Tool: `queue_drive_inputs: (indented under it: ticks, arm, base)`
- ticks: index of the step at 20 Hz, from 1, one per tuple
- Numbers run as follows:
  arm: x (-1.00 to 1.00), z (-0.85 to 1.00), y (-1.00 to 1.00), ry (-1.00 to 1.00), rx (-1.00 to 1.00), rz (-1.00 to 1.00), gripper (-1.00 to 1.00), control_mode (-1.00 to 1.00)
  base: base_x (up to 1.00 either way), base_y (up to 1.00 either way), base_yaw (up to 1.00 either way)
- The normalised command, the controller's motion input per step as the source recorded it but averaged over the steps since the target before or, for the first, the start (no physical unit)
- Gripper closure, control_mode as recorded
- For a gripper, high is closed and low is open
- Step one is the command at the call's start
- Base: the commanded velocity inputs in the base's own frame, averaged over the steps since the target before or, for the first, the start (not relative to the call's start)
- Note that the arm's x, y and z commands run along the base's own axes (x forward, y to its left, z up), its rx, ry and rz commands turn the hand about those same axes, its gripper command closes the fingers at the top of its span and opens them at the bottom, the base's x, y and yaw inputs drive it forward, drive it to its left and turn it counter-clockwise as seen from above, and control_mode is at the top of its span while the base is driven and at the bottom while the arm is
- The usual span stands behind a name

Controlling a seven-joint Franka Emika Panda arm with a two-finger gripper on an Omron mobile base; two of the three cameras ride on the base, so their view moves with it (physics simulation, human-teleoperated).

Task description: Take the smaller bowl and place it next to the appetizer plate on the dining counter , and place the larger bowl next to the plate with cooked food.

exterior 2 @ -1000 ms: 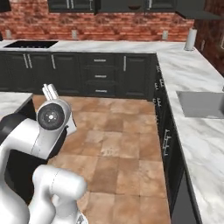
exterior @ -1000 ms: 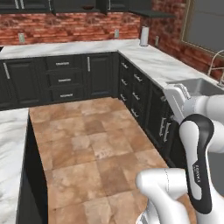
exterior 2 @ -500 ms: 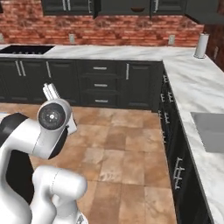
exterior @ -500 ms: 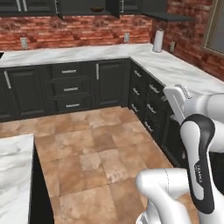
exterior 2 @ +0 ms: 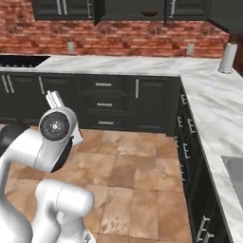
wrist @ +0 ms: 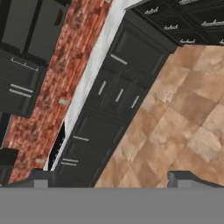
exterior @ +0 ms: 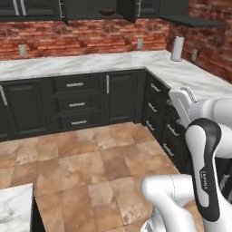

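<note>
With my gripper (wrist: 111, 179) jaws apart and empty, I risk clipping the dining counter (exterior: 13, 204) corner while driving to the bowls.

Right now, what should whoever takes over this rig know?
Tool: open, empty, aimed at the dark wall cabinets and tiled floor.
A small dark brown bowl-like shape sits on the high shelf; possibly the smaller bowl.
White grey-veined marble dining counter: one corner at lower left.
Done: nothing carried yet.
Left: fetch and place both bowls beside their plates.
</note>
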Motion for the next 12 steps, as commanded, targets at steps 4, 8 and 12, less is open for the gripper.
queue_drive_inputs:
  ticks: [4, 8, 12]
  arm:
    - [0.0, 0.0, 0.0, 0.0, 0.0, 0.0, -1.0, 1.0]
    - [0.0, 0.0, 0.0, 0.0, 0.0, 0.0, -1.0, 1.0]
    - [0.0, 0.0, 0.0, 0.0, 0.0, 0.0, -1.0, 1.0]
  base:
    - [1.0, 0.0, 0.0]
    - [1.0, 0.0, 0.0]
    - [1.0, 0.0, 0.0]
